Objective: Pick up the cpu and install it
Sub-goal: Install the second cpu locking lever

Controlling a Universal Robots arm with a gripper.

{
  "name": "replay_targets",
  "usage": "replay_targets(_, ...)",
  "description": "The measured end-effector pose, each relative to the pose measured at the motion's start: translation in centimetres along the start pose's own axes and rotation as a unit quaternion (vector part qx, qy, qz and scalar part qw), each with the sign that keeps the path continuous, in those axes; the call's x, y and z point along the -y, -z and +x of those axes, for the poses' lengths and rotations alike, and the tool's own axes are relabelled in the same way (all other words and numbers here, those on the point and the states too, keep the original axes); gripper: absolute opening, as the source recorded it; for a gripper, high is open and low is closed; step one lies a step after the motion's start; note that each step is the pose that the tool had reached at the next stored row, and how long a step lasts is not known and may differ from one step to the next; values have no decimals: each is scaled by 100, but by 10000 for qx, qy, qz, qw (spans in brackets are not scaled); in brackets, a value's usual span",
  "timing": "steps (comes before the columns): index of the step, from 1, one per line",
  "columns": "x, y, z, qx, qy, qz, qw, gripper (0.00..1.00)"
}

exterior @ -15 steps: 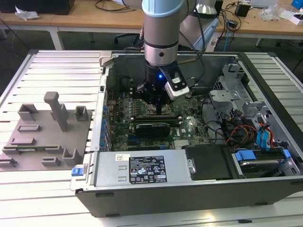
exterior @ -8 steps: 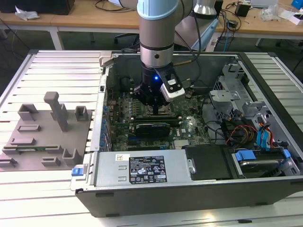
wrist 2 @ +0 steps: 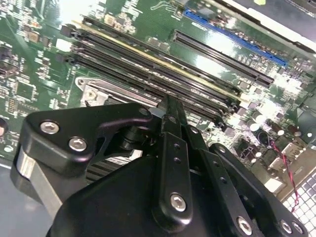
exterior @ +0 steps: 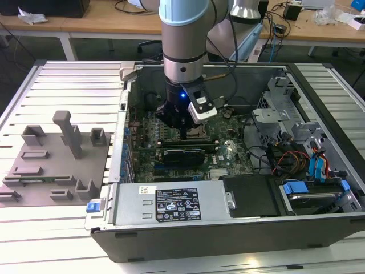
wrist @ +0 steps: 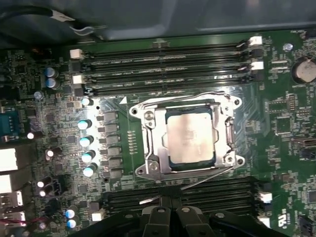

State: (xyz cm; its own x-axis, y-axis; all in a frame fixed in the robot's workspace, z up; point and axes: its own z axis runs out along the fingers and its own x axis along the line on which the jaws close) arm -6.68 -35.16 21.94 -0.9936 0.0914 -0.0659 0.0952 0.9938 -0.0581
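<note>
The open black steel computer case (exterior: 228,228) lies on a ribbed metal table (exterior: 68,85). Inside, the green motherboard (wrist: 276,128) carries a shiny metal-framed socket (wrist: 148,143), where the cpu (wrist: 190,139), flat, square and silvery, sits. The black gripper (wrist: 168,200) hovers nearby, its fingers pinched together, holding nothing

Gripper (wrist 2: 170,106): You see its black linkage body from just behind, reaching toward the board; the fingers meet in one narrow dark tip, with no gap showing between them.
Motherboard (wrist 2: 148,24): You see a green board crowded with small components, lying under the gripper.
Memory slots (wrist 2: 148,66): Long black parallel slots run diagonally just beyond the tip.
Blue slot (wrist 2: 232,37): It lies farther off, parallel to the black slots.
Socket frame (wrist 2: 98,91): You see a silvery metal corner beside the tip, partly hidden by the gripper body.
</note>
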Motion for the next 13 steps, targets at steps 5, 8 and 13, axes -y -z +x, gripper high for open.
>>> replay_targets(5, 10, -17, 105, 17, -1, -1, 10000, 11)
replay_targets(8, 34, -19, 105, 16, -2, -8, 10000, 11)
replay_targets(13, 72, -22, 98, 0, -5, -185, 9998, 11)
